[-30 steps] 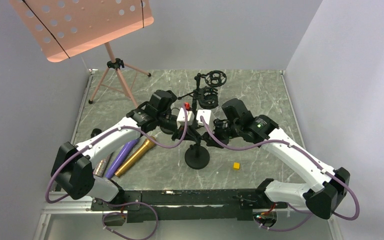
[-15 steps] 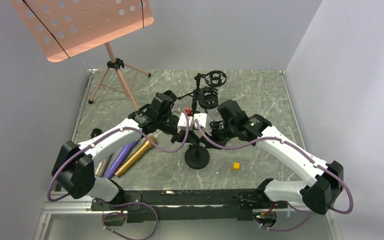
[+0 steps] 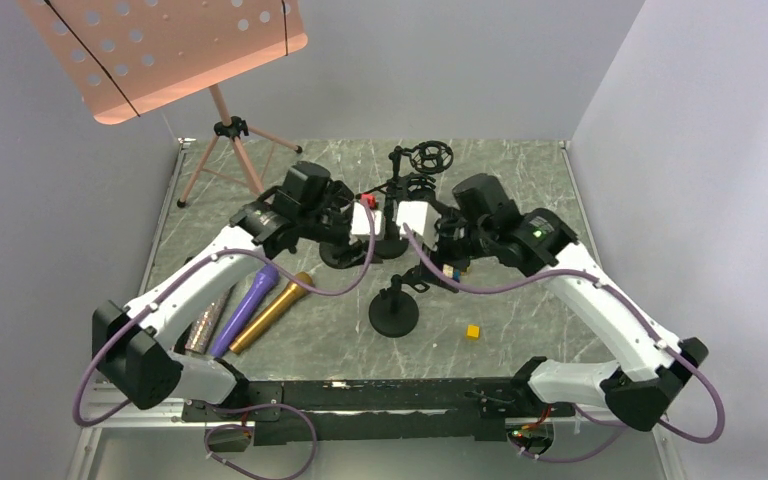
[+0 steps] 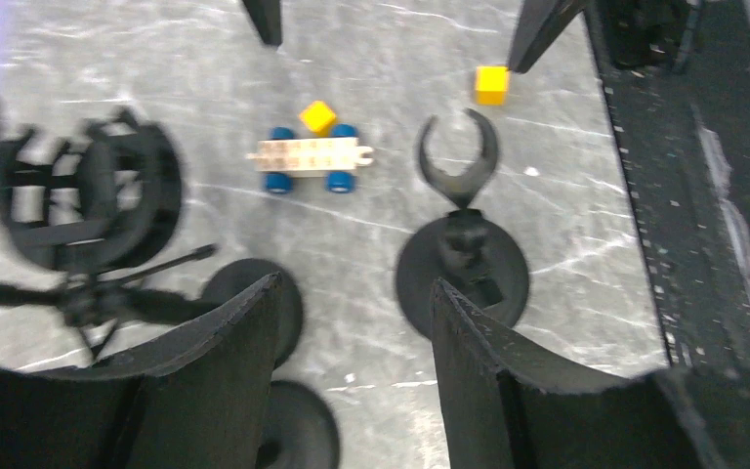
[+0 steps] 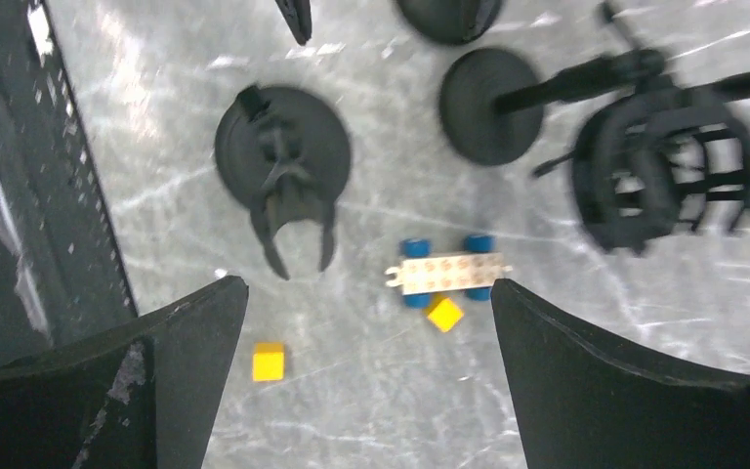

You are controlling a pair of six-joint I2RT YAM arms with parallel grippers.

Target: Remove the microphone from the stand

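The black stand (image 3: 394, 313) has a round base, and its U-shaped clip (image 4: 459, 156) (image 5: 293, 230) holds nothing. A purple microphone (image 3: 245, 310) and a gold microphone (image 3: 272, 312) lie side by side on the table, left of the stand. Above and beyond the stand hangs my left gripper (image 3: 362, 220) (image 4: 356, 283), open, nothing between its fingers. My right gripper (image 3: 413, 216) (image 5: 368, 285) hangs beside it, wide open and empty. Neither gripper touches the stand or a microphone.
Two black shock-mount stands (image 3: 430, 157) (image 3: 416, 190) rise behind the grippers. A toy car with blue wheels (image 4: 308, 156) (image 5: 446, 274) and a yellow cube (image 3: 472, 331) lie near the stand. A glittery microphone (image 3: 205, 325) lies far left. A pink music stand (image 3: 230, 130) stands back left.
Both grippers have opened, the right one widest. Both arms have lifted and drawn back from the stand toward the far side.
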